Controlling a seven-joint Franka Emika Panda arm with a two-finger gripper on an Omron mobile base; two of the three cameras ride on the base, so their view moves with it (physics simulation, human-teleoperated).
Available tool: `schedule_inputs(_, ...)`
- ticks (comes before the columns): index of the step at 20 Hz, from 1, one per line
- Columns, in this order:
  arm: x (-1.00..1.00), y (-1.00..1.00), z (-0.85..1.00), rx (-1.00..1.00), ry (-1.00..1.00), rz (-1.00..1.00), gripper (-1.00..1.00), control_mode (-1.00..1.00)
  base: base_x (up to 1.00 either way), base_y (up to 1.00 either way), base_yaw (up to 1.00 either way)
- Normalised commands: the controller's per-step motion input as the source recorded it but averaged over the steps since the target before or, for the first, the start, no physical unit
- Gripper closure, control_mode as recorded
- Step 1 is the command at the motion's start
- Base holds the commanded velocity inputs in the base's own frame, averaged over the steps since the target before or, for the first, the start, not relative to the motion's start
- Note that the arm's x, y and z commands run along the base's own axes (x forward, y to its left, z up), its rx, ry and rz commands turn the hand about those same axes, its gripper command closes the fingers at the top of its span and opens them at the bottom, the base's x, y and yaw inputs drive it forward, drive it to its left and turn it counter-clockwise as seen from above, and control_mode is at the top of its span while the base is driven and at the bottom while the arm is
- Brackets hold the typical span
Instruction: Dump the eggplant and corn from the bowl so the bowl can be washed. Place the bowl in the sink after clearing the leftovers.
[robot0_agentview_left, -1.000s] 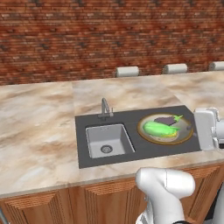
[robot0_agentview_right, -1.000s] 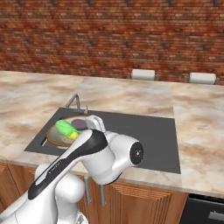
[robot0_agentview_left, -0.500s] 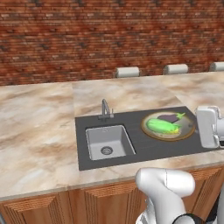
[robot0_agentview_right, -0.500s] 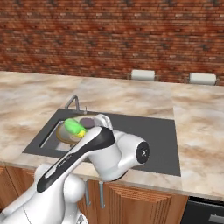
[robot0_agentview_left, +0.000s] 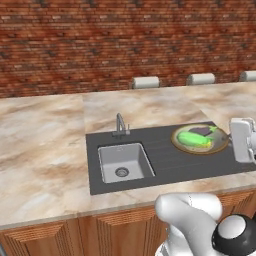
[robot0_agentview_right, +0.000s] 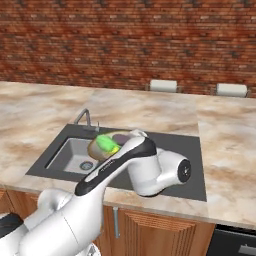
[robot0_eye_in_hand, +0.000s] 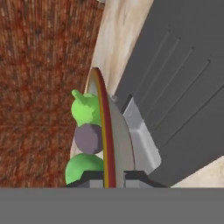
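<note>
the bowl (robot0_eye_in_hand: 106, 131) is clamped by its rim between the closed jaws of the gripper (robot0_eye_in_hand: 114, 177) and held above the sink (robot0_agentview_left: 124, 162) surround, near its right edge, so the corn (robot0_agentview_left: 195, 139) and eggplant (robot0_agentview_left: 201, 131) inside can be dumped.

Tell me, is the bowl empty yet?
Not empty: the bowl holds the corn and the eggplant.

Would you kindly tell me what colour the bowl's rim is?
Mustard yellow and red; the bowl shows it best in the hand view.
</note>
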Motion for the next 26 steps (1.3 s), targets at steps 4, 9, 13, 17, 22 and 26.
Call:
schedule_inputs(4, 0.72, -0.69, -0.19, -0.01, 0.0, 0.0, 1.0, -1.0, 0.0, 0.0, 0.0)
schedule_inputs(9, 0.58, -0.61, -0.29, -0.07, 0.01, 0.0, 1.0, -1.0, 0.0, 0.0, 0.0)
schedule_inputs(13, 0.58, -0.5, -0.49, -0.16, 0.0, 0.0, 1.0, -1.0, 0.0, 0.0, 0.0)
schedule_inputs(17, 0.15, -0.19, -0.18, -0.05, 0.04, 0.0, 1.0, -1.0, 0.0, 0.0, 0.0)
schedule_inputs(22, 0.08, 0.0, -0.33, -0.06, 0.06, 0.0, 1.0, -1.0, 0.0, 0.0, 0.0)
schedule_inputs(26, 0.16, 0.11, -0.44, -0.06, 0.0, 0.0, 1.0, -1.0, 0.0, 0.0, 0.0)
